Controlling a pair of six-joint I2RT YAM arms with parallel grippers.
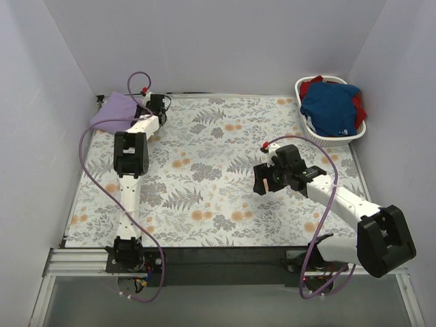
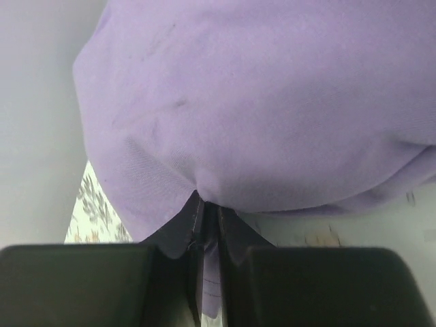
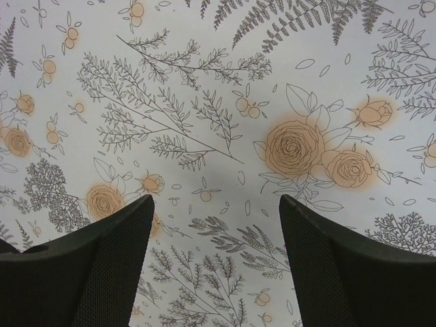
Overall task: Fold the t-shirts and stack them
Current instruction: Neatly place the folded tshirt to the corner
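The lavender t-shirt (image 1: 114,111) lies folded in the table's far left corner, directly ahead of the left pincer (image 2: 208,208) and spreading away from its tips toward the walls. That pincer is pressed together on a small ridge of the shirt's near edge, the cloth puckering into a point where the fingers bite. The garment is a smooth, plain, soft packet with few wrinkles and no collar or sleeve showing (so its long axis cannot be read from here). Any drawing-out would likely have to come back toward the open floral table cover (image 1: 225,136) behind the pincer, since the cloth sits hard against the corner.

The right pincer (image 3: 214,225) hangs spread and empty over bare floral print, well apart from the lavender shirt; the left arm is by far the nearer. Off to the right pincer's far right side, the blue t-shirt (image 1: 330,105) and the red t-shirt (image 1: 314,82) lie heaped in the laundry basket (image 1: 327,139), unfolded.
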